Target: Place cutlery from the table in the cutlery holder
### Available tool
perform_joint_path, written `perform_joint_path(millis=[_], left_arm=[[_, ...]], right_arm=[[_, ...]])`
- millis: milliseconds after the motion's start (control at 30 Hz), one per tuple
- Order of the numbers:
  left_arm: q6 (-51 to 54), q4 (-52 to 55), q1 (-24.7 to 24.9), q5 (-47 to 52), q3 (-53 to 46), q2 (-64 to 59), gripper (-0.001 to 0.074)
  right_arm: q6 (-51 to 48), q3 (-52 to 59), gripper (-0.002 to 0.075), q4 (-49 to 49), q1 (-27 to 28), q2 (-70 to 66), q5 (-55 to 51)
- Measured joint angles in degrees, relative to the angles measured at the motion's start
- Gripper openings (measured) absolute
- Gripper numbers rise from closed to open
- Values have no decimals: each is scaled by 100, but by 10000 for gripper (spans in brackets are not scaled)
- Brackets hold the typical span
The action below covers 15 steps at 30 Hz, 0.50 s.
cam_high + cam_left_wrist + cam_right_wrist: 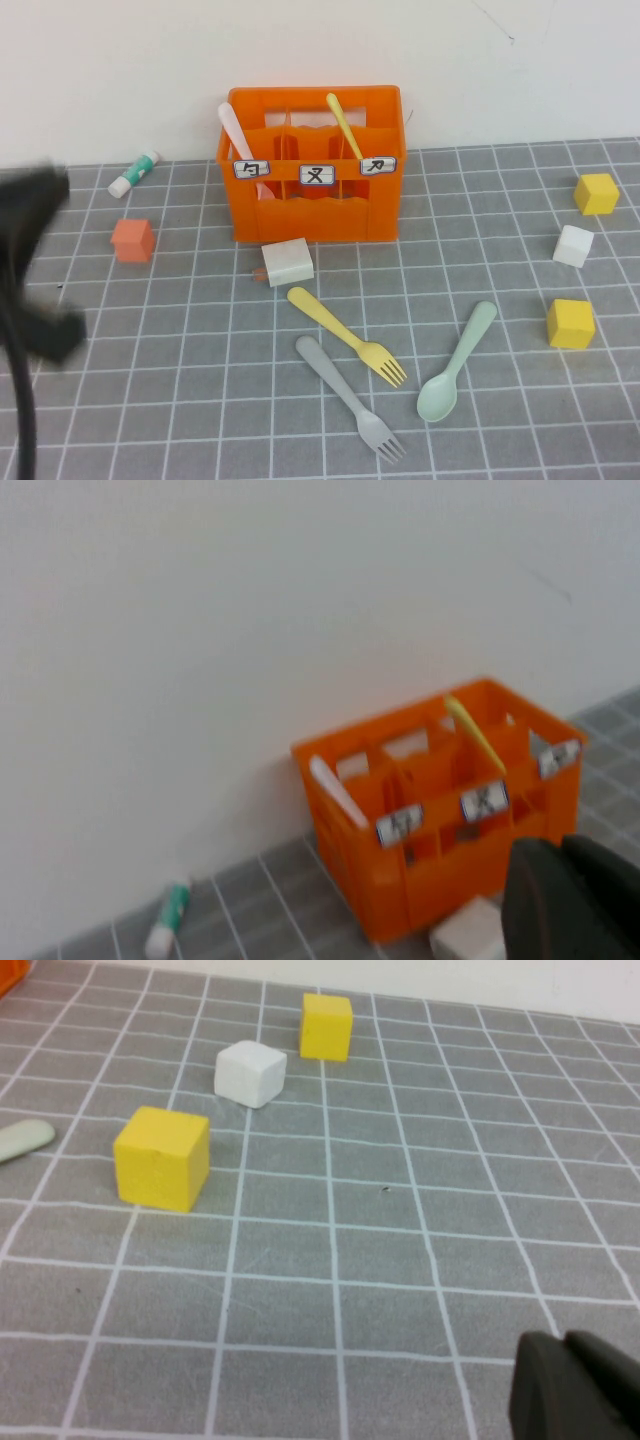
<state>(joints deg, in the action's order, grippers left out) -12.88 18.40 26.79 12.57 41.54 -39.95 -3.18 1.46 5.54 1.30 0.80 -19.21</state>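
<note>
grey fork (350, 398) lies nearest the camera on the table (180, 400), beside a yellow fork (346, 335) and a mint spoon (457, 362). pale-yellow knife (343, 125) already stands in the cutlery holder (316, 212), right compartment, leaning. left gripper (575, 900) sits at the table's left edge, blurred; it is shut. right gripper (578, 1388) is near the yellow cubes (162, 1157), only partly seen, shut. risk: the white block (287, 261) touching the holder's front could obstruct an approach. something orange under that block is hidden.
</note>
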Motion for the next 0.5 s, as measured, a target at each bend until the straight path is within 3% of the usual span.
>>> perform_joint_path(millis=[233,500], left_arm=[[-130,0,0,-100,-1454,710,1],[-773,-11,0,488,-1754,1130,0]], right_arm=[[0,0,-3,0,0,0,0],[0,0,-3,0,0,0,0]])
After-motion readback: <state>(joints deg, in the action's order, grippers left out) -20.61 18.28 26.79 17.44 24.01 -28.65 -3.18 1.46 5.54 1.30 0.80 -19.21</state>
